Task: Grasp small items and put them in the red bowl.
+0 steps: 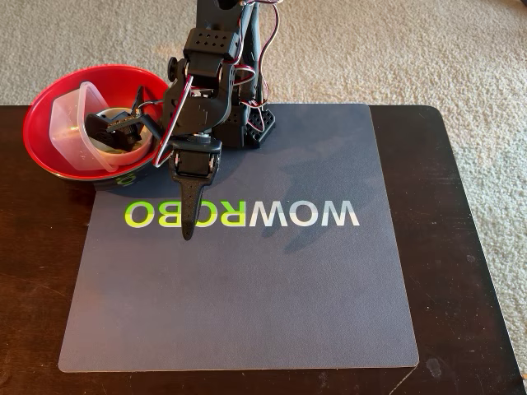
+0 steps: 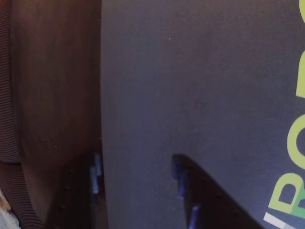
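The red bowl (image 1: 41, 132) stands at the back left of the table in the fixed view. Inside it lie a clear square plastic tub (image 1: 70, 123) and a cream round dish (image 1: 128, 146); my own dark wrist-camera mount reaches out above the dish. My gripper (image 1: 189, 230) hangs point-down over the grey mat (image 1: 272, 288), just right of the bowl and above the green lettering. In the wrist view the gripper (image 2: 136, 160) shows two dark fingertips (image 2: 183, 179) standing apart, open, with only bare mat between them.
The grey mat (image 2: 200, 86) with "WOWROBO" printed on it covers most of the dark wooden table (image 1: 461, 247). The arm's base (image 1: 247, 123) stands at the mat's back edge. Beige carpet (image 1: 428, 49) surrounds the table.
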Controlling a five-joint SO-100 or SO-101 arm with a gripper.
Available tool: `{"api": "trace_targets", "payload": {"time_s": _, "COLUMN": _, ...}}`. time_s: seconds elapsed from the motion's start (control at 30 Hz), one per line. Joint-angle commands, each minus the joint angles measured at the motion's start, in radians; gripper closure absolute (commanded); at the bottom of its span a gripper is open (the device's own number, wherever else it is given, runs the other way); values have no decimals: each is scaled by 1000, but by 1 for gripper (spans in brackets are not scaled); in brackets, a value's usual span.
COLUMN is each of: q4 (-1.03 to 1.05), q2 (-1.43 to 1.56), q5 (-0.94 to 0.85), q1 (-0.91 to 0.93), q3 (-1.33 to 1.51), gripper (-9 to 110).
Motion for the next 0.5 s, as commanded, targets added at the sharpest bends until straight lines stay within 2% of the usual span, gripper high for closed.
{"api": "trace_targets", "payload": {"time_s": 0.0, "q4": -3, "q2": 6, "q5": 0, "q1": -8, "q3": -14, "gripper": 82}}
{"api": "trace_targets", "payload": {"time_s": 0.47, "q4": -9, "q2": 14, "q5": 3, "q1": -3, "q3": -5, "gripper": 82}}
